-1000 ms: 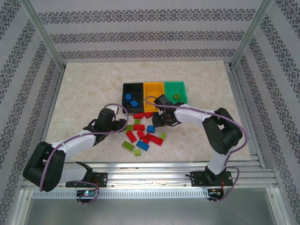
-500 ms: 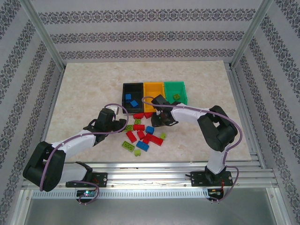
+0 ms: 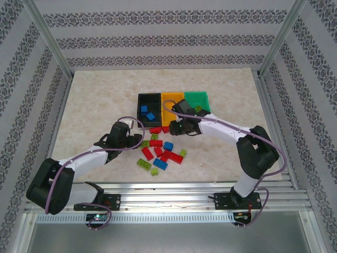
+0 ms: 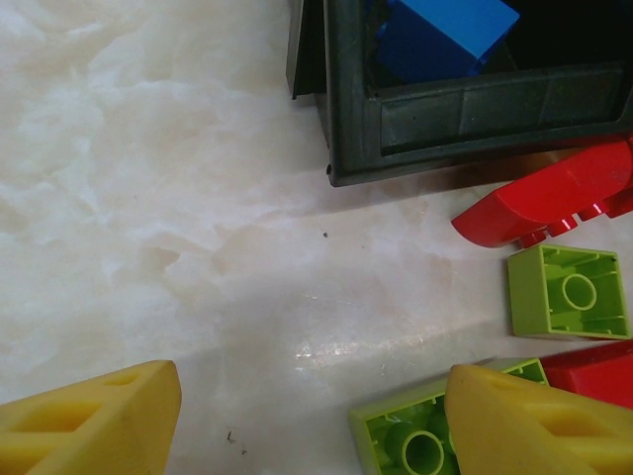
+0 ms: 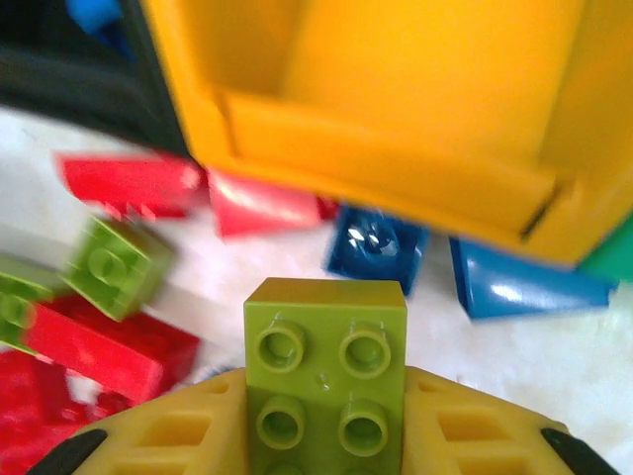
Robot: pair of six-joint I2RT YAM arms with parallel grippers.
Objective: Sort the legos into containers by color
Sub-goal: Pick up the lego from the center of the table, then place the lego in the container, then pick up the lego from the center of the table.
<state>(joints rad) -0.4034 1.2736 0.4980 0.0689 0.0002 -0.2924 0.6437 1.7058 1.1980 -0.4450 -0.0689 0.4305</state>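
Note:
My right gripper [image 5: 324, 401] is shut on a lime green brick [image 5: 324, 346], studs facing the camera, held above the table just in front of the yellow-orange bin [image 5: 396, 109]. From above, the right gripper [image 3: 178, 127] hangs at the near edge of the yellow-orange bin [image 3: 171, 99], between the black bin [image 3: 149, 101] and the green bin [image 3: 197, 98]. My left gripper [image 4: 316, 426] is open low over the table, and its right finger [image 4: 539, 426] overlaps an upside-down lime brick [image 4: 410, 440]. Loose red, blue and lime bricks [image 3: 158, 153] lie in front of the bins.
Blue bricks [image 3: 147, 112] lie in the black bin and a lime brick [image 3: 198, 109] in the green one. Two blue bricks [image 5: 376, 247] sit against the yellow-orange bin's front wall. Bare marble [image 4: 148, 198] spreads left of the black bin [image 4: 465, 109].
My right gripper has lifted and moved back toward the yellow-orange and green bins with the lime brick in it. The left arm has not moved.

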